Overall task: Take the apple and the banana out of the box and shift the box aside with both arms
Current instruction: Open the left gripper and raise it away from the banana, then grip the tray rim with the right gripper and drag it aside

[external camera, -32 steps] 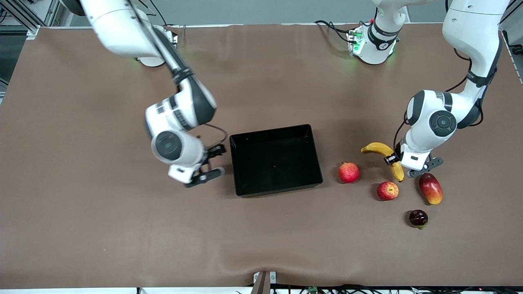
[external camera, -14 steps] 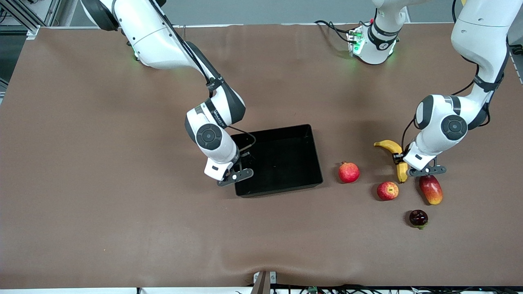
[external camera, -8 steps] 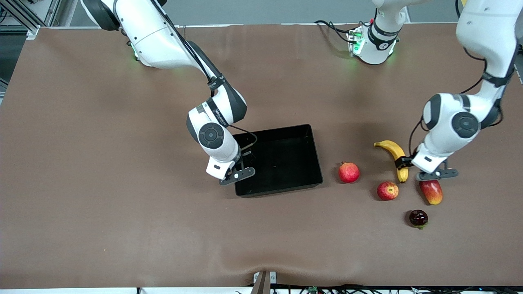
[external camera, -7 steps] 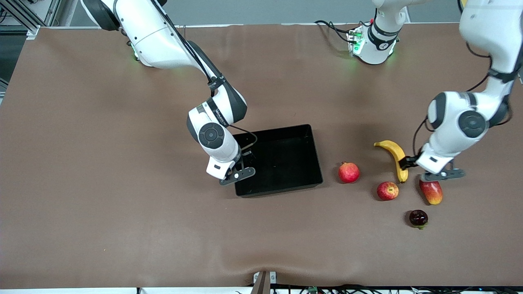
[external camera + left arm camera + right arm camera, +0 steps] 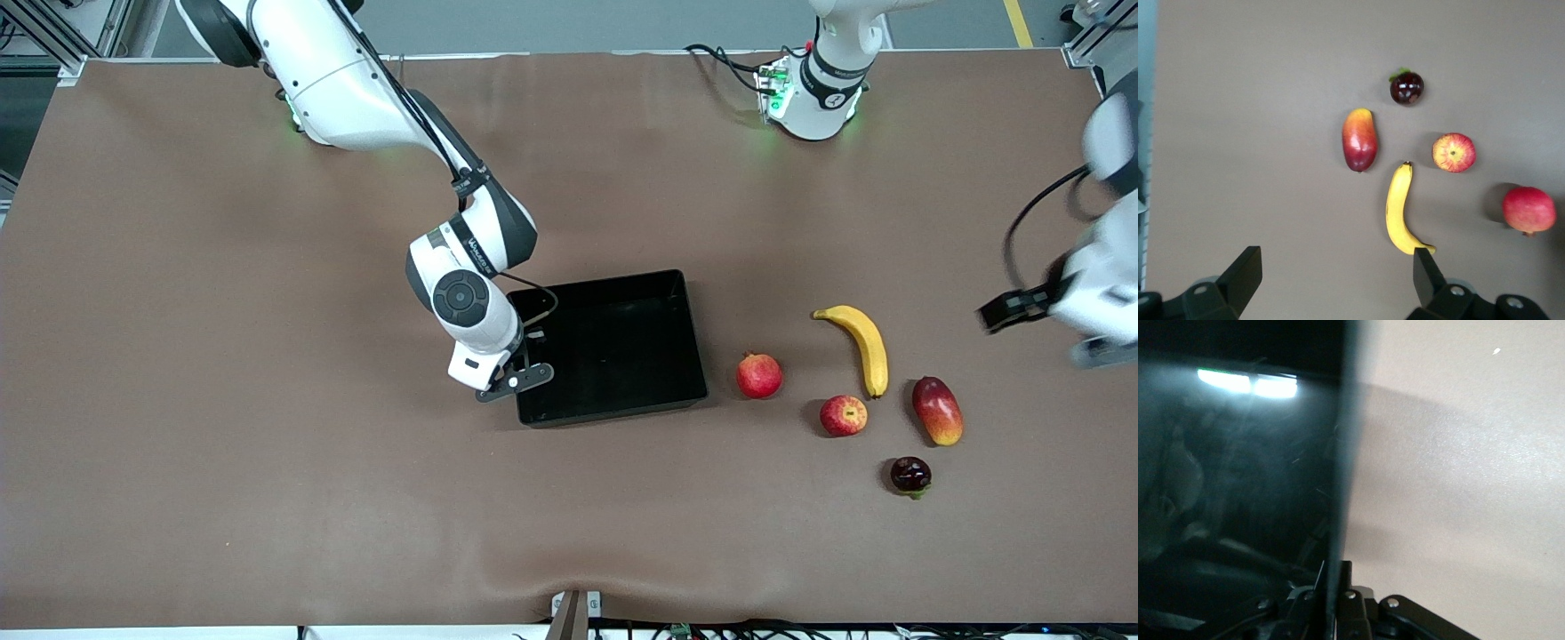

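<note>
So the box (image 5: 613,347) sits around the middle of the table (image 5: 222,444). Toward the left arm's end there's a pomegranate (image 5: 758,375), then the banana (image 5: 861,342), with the apple (image 5: 843,415) nearer the front edge between them. The mango (image 5: 937,410) is just beside the banana's tip, and a small dark fruit (image 5: 910,475) lies nearest the front edge.

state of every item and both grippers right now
box: on table, empty, wall pinched by right gripper
right gripper: shut on box wall
left gripper: open, empty, over table by the fruits
banana: lying free on table
apple: on table, untouched
</note>
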Robot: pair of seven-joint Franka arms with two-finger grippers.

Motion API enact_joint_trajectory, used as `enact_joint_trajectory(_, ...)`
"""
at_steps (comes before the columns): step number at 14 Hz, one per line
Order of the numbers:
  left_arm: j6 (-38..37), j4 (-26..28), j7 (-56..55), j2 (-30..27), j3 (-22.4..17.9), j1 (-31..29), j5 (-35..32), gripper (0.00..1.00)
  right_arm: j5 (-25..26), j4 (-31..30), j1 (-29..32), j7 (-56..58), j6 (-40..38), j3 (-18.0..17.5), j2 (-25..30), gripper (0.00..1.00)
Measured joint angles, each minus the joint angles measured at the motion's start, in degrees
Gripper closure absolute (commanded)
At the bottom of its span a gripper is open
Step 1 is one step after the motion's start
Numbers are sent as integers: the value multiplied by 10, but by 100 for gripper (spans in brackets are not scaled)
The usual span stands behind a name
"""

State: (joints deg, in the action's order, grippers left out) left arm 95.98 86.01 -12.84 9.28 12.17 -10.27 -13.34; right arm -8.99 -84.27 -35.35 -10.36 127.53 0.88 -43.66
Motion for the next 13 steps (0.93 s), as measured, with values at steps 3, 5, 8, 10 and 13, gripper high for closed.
enact_joint_trajectory(3,-47,-51,0,-13,9,0,36,0,1,0,-2,6,-3,0,0,100)
enact_joint_trajectory(5,-59,-56,0,-34,29,0,44,0,1,0,-2,6,-3,1,0,100)
enact_joint_trajectory(8,-95,-57,-3,-72,47,2,47,0,1,-1,2,1,-2,12,7,100)
enact_joint_trajectory(10,-108,-53,-2,-87,46,3,64,0,1,-13,26,-3,-6,27,38,100)
enact_joint_trajectory(13,-111,-22,-1,-115,-23,71,88,0,2,-63,86,-1,-8,55,104,100)
